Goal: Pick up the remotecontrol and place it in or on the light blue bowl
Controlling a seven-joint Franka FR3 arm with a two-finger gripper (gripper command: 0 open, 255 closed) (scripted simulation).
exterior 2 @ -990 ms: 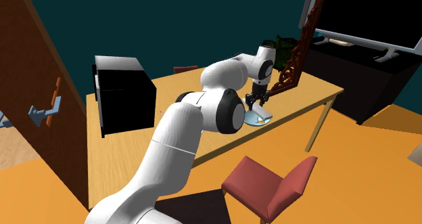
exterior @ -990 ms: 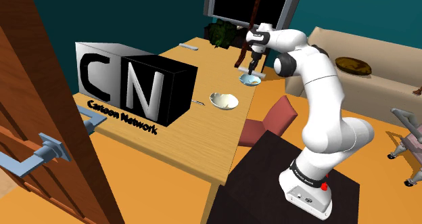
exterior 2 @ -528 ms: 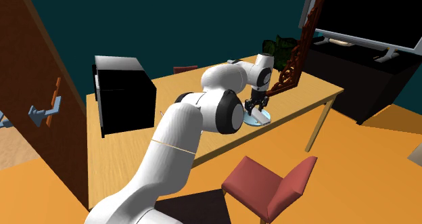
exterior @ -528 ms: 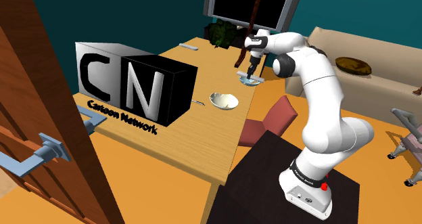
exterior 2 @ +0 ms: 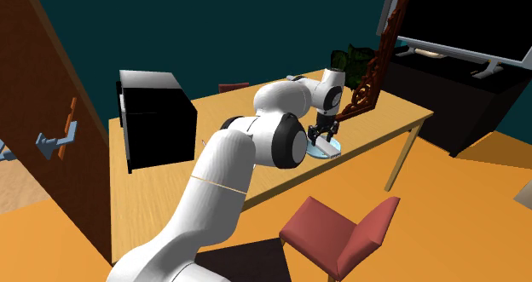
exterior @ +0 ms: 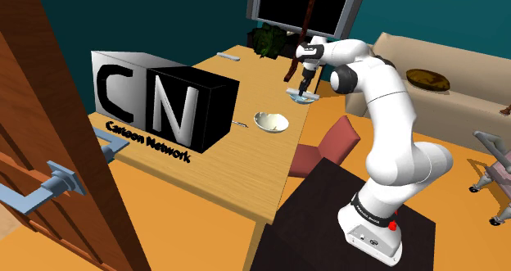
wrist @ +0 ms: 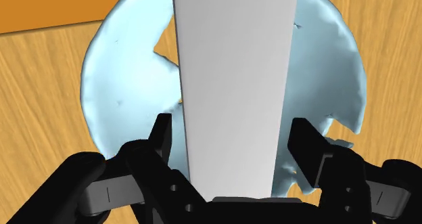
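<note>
Wood-grain surface at its far end: gripper low, fingers spread just clear of a flat, plain white slab of remote control, which lies lengthwise across the shallow, ragged-rimmed light blue bowl, released, I judge, because delivery looks done.
</note>
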